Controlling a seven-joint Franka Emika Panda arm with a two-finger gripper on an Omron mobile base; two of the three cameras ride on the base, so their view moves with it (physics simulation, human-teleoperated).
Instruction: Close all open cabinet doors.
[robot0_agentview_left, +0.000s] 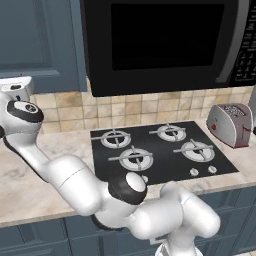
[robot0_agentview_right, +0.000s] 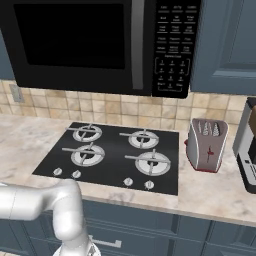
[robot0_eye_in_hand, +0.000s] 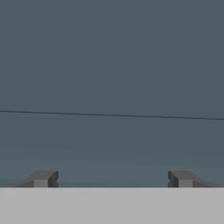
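Spread fingers (robot0_eye_in_hand: 113, 179) face a slate-blue cabinet door (robot0_eye_in_hand: 112, 65) close ahead, a thin seam crossing it.

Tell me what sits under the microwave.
Under the microwave runs a tan tiled backsplash, and below it a black four-burner cooktop is set in the marble counter. The wall behind the microwave is covered.

toaster (robot0_agentview_left: 231, 124) in full view, coffee machine (robot0_agentview_right: 247, 150) cropped right
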